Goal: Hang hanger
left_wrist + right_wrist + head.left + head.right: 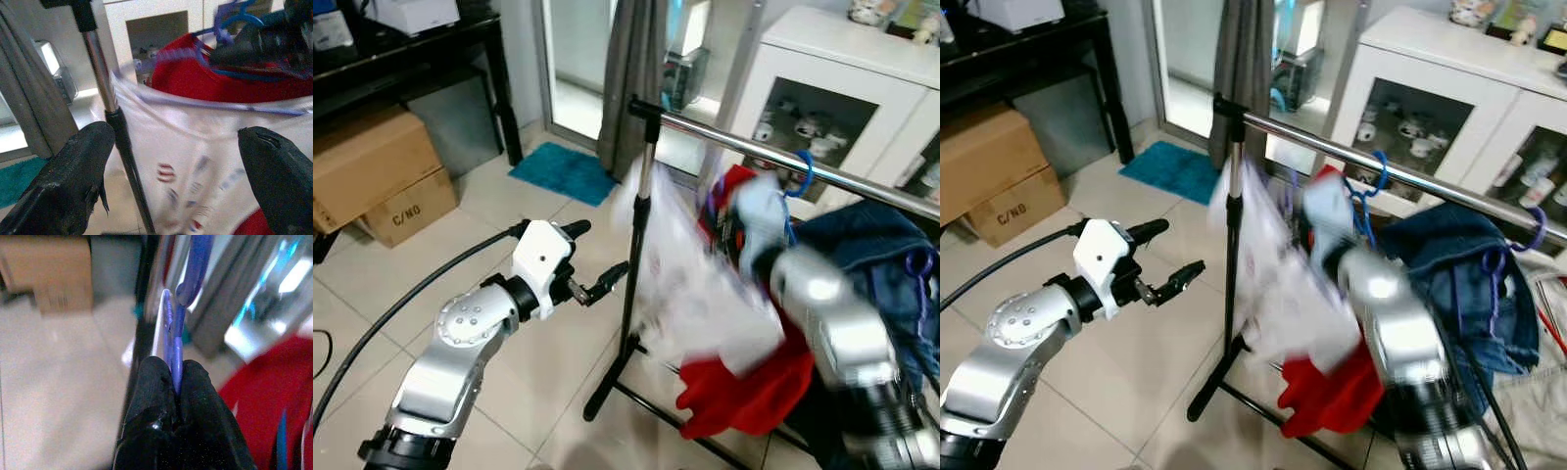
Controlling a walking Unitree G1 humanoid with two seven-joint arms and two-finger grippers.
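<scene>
A purple hanger (172, 340) carries a white printed shirt (685, 284), blurred by motion. My right gripper (174, 378) is shut on the hanger's neck just below its hook, and the right arm (827, 318) reaches up toward the chrome rail (734, 142) of a clothes rack. The shirt hangs just below the rail near its left end post. My left gripper (597, 255) is open at mid-height to the left of the post, and its fingers (73, 181) frame the shirt from a short way off. A blue hanger hook (800, 176) sits on the rail above a red garment (754, 392).
A denim garment (876, 245) on a purple hanger hangs further right on the rail. The rack's post and black foot (628, 323) stand between my arms. Cardboard boxes (372, 166), a black table (411, 49), a teal mat (566, 171), a grey curtain (631, 78) and a white cabinet (842, 88) surround the tiled floor.
</scene>
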